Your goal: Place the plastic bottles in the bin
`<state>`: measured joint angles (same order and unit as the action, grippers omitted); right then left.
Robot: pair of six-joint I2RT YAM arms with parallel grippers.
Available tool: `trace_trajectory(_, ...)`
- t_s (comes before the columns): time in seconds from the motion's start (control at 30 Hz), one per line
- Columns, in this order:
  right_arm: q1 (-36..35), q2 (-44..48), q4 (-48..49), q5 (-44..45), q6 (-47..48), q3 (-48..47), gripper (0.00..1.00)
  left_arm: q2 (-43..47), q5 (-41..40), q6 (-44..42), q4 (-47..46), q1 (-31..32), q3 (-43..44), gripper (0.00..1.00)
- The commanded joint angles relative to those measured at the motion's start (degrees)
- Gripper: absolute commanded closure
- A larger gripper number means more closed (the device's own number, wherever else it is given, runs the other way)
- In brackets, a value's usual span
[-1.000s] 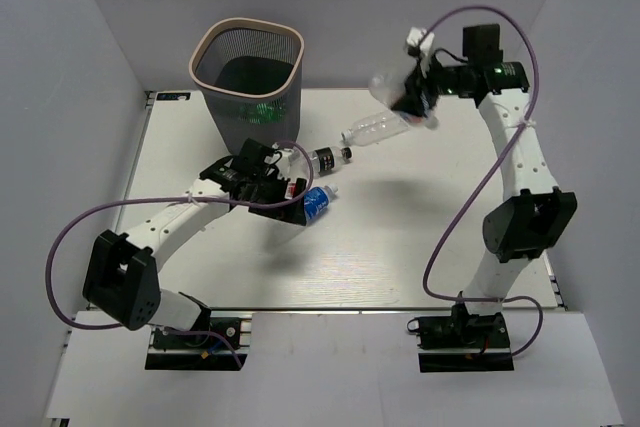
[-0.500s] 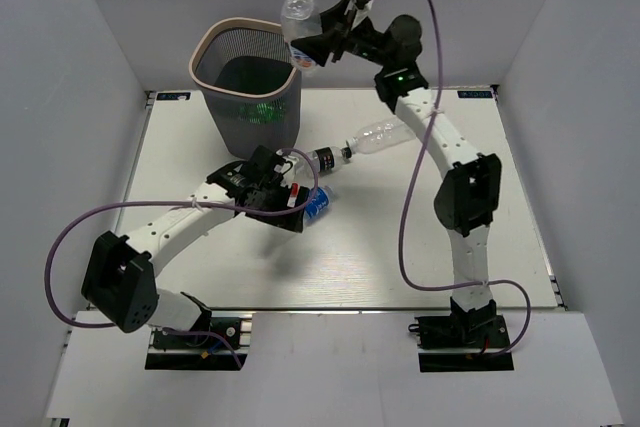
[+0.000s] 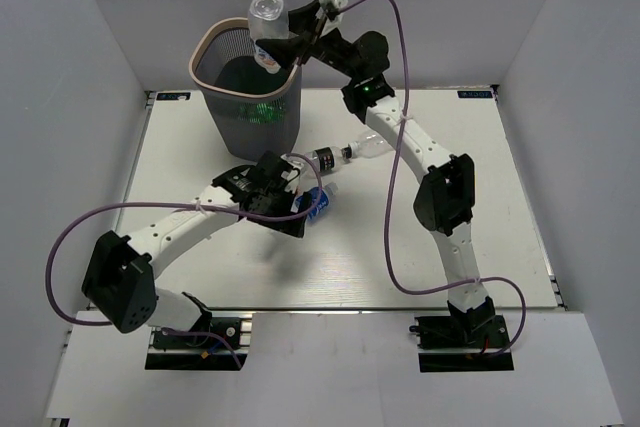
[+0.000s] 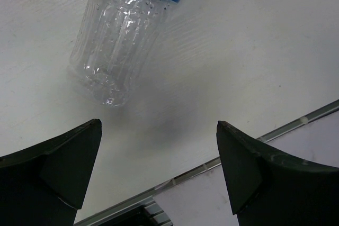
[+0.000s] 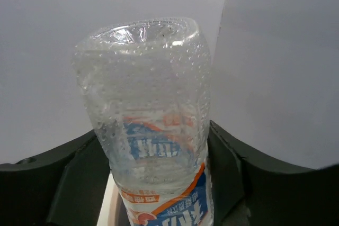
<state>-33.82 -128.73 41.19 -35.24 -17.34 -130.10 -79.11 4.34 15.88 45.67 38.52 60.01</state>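
Right gripper (image 3: pixel 280 44) pinches a clear bottle (image 3: pixel 266 22) over the bin (image 3: pixel 232 119), left gripper (image 4: pixel 159 154) spread wide by the blue-labelled bottle (image 4: pixel 119 41) lying mid-bench.

The wire-mesh bin (image 3: pixel 225 112), at eleven o'clock on the white table (image 3: pixel 500 227), is dark grey with a beige rim and green glints inside. The dimpled clear bottle (image 5: pixel 151 104) wears a white, blue and orange label. At the bin's five o'clock lie a black-labelled bottle (image 3: pixel 325 159) and a ribbed, clear blue-labelled bottle (image 4: pixel 114 46). The cables (image 3: pixel 387 247) are purple.
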Motion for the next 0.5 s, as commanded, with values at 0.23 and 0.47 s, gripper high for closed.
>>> trace_trajectory(0.23, 1.48, 0.66, -1.46, 0.97, 4.69, 3.54, 0.1, -5.08, -9.42, -3.75, -3.57, 1.29, 2.65, 0.01)
trace_trajectory(0.47, 8.68, 15.6, -6.9, -2.45, 6.35, 18.53, 0.21, -8.42, -13.22, -7.96, -10.16, 1.29, 3.19, 0.01)
